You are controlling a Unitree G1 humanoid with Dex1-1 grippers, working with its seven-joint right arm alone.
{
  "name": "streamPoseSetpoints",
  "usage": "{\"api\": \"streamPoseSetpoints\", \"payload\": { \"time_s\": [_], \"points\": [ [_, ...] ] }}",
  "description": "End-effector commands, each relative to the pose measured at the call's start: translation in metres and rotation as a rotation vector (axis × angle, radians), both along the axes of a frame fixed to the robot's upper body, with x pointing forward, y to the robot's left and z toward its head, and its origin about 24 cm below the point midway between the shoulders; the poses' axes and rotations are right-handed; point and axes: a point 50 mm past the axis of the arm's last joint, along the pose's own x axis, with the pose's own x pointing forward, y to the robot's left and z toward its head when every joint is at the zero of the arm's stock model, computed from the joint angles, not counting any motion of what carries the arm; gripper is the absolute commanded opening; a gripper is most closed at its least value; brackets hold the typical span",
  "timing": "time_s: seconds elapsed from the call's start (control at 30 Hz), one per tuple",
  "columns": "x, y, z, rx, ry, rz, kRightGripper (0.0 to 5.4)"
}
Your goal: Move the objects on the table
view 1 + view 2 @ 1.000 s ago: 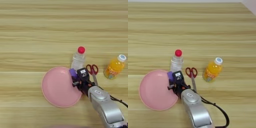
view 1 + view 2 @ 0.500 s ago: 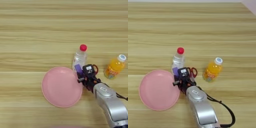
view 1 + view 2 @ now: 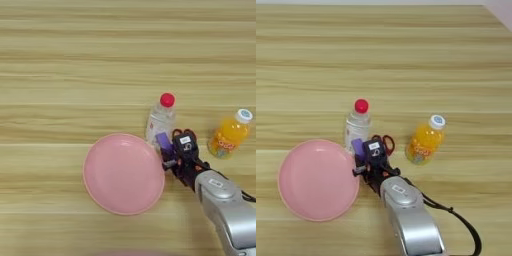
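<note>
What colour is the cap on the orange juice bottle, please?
White, with a small bluish mark on top; the cap of the orange juice bottle shows best in the right eye view.

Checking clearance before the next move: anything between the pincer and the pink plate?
Nothing visible. The pincer sits at the pink plate's right rim with the purple block at its tip. The clear bottle stands just behind, the scissors lie under the arm, and the orange bottle is off to the right.

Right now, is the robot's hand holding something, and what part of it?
It seems to hold the small purple block at its lower end, right beside the pink plate's edge. The gripper hides the fingers, so the hold is not certain.
</note>
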Motion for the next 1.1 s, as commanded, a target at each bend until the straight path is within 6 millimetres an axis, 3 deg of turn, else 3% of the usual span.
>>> {"api": "streamPoseSetpoints", "payload": {
  "time_s": [0.03,1.1],
  "points": [
    [0.005,-0.004,0.02,-0.006,-0.093,0.002,1.43],
    [0.001,-0.013,-0.005,-0.015,-0.009,-0.039,1.43]
  ]
}}
